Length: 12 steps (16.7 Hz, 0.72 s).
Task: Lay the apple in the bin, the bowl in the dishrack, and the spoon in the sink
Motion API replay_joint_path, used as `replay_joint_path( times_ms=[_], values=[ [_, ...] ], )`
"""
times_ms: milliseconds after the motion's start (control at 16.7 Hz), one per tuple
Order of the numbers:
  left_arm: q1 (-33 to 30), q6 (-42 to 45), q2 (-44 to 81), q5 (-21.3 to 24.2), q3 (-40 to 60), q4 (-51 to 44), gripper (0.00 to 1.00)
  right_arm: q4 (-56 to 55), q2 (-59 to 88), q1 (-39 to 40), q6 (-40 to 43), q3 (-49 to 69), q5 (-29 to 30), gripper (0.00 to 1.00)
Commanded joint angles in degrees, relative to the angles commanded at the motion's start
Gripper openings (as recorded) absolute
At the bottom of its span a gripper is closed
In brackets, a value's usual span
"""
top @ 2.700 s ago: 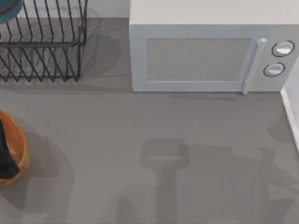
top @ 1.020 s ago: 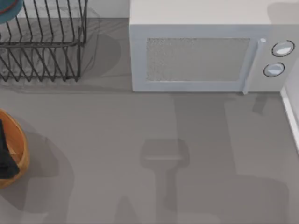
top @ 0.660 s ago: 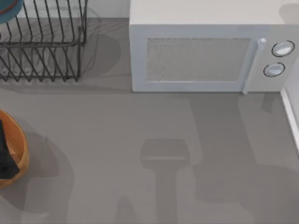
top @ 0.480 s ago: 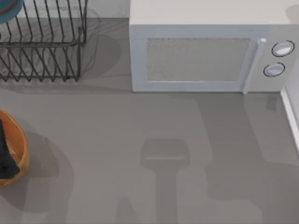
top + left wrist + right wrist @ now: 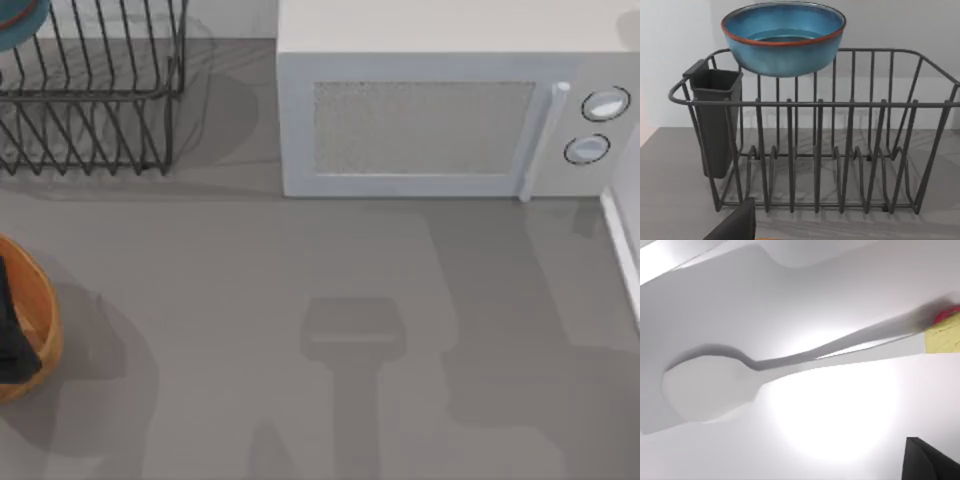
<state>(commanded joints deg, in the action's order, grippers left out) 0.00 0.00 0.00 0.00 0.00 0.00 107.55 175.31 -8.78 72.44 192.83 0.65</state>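
- No brand, label or readable writing shows on anything; the microwave [image 5: 440,110] carries two round dials [image 5: 605,104] with plain marks.
- In the top view the microwave stands at the back of the grey table [image 5: 300,300], right of centre, its door handle [image 5: 540,140] just beside the dials.
- The dishrack [image 5: 95,95] sits at the back left in the top view, with a teal sliver of the bowl [image 5: 20,20] at its far corner.
- The left wrist view gives the rack from the side: the bowl [image 5: 783,37] rests upright on top of the dishrack [image 5: 830,150] wires, at the end nearer a dark cutlery holder [image 5: 715,120] that hangs on the rack's rail.
- The bin [image 5: 30,320] lies at the left edge of the table, cut by the frame, with a dark shape across its inside.
- The right wrist view shows the spoon [image 5: 710,390] lying on a bright white surface, its oval end towards one side and its thin handle running away towards a yellow patch [image 5: 944,337] with a bit of red [image 5: 946,315] just beside it; whether that red is the apple I cannot tell.
- A dark corner of the left gripper [image 5: 735,227] and of the right gripper [image 5: 930,460] shows at the edge of each wrist view; whether either pair of fingers is spread or closed cannot be told.
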Motion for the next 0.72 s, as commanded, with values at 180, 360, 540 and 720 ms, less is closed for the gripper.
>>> replay_joint_path(
  times_ms=[180, 360, 540, 720],
  values=[
    [0.0, 0.0, 0.0, 0.0, 0.0, 0.0, 1.0, 0.0, 0.0, 0.0, 0.0, 0.0, 0.0, 0.45],
    [0.0, 0.0, 0.0, 0.0, 0.0, 0.0, 1.0, 0.0, 0.0, 0.0, 0.0, 0.0, 0.0, 0.68],
    [0.0, 0.0, 0.0, 0.0, 0.0, 0.0, 1.0, 0.0, 0.0, 0.0, 0.0, 0.0, 0.0, 0.9],
    [0.0, 0.0, 0.0, 0.0, 0.0, 0.0, 1.0, 0.0, 0.0, 0.0, 0.0, 0.0, 0.0, 1.0]
  ],
)
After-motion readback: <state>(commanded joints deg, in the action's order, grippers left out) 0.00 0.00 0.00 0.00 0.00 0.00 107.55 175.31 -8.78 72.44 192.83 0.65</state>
